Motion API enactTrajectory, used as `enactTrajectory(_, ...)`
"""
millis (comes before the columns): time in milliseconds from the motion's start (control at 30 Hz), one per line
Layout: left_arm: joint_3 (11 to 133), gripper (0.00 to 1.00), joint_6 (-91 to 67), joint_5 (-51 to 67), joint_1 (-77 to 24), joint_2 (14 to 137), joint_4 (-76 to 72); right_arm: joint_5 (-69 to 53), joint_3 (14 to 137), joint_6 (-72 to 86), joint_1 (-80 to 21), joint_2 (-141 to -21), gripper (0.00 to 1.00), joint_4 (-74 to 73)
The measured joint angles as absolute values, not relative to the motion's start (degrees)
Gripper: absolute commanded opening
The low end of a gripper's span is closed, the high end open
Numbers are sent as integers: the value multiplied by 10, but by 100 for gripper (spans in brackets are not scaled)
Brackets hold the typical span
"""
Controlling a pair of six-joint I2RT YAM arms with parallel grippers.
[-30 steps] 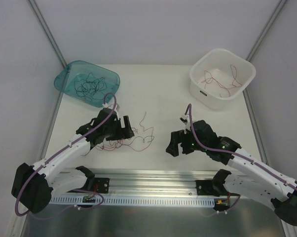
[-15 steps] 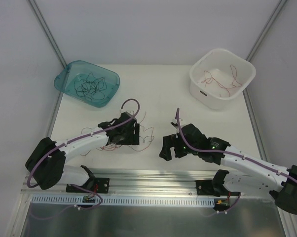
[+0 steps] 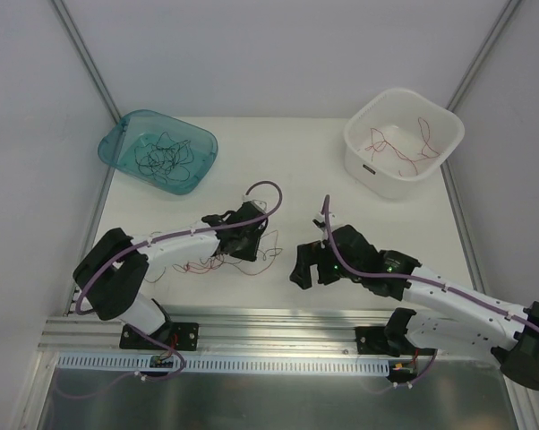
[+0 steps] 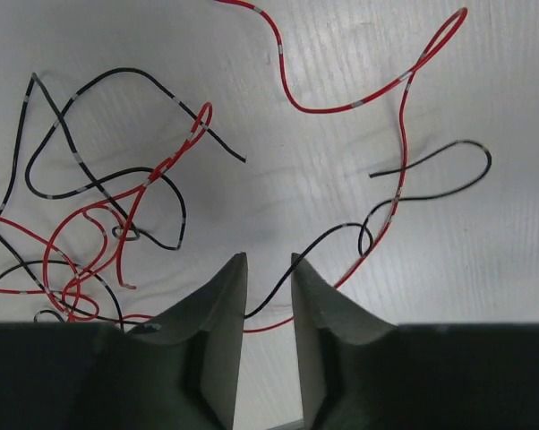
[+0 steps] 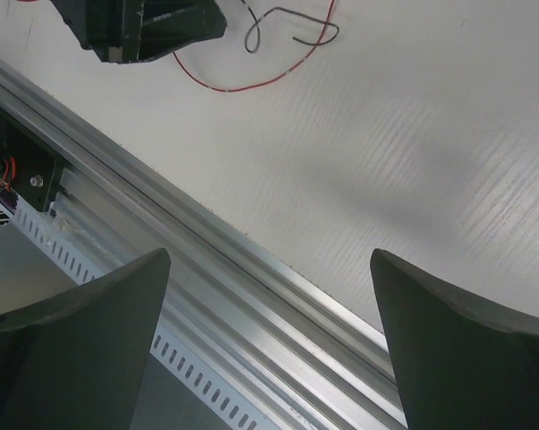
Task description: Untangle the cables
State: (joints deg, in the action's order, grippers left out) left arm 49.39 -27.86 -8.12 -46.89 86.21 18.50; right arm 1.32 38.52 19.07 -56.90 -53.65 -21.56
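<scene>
The cables [image 3: 218, 260] lie as a loose tangle of thin red and black strands on the white table, left of centre. My left gripper [image 3: 252, 244] is low over the right end of the tangle. In the left wrist view its jaws [image 4: 269, 258] stand a narrow gap apart, and a black strand [image 4: 301, 249] runs from the table into that gap with a red strand [image 4: 341, 106] beyond. My right gripper [image 3: 303, 267] hovers to the right of the tangle, wide open [image 5: 269, 255] and empty, facing the table's near edge.
A teal bin [image 3: 113, 148] at the back left holds black strands. A white tub [image 3: 377, 184] at the back right holds red strands. An aluminium rail [image 5: 207, 269] runs along the table's near edge under my right gripper.
My left arm has swung right across the tangle and its jaws have narrowed around a black strand. My right arm shifted slightly left and lower, still wide open.
</scene>
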Motion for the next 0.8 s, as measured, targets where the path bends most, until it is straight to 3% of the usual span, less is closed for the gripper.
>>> enactTrajectory(33,497,9,-274,-81,-469,870,185,15,385,191,-569,-534,100,-216)
enactTrajectory(100,503,0,-269,-83,-472,877,188,22,383,192,-569,-527,100,-213)
enactTrajectory(467,654,0,-296,-79,-495,808,234,107,325,226,-569,-418,98,-199)
enactTrajectory(600,702,0,-319,-76,-495,767,233,125,301,247,-569,-391,88,-165)
enactTrajectory(800,713,0,-348,-60,-495,747,237,154,288,291,-569,-419,84,-116)
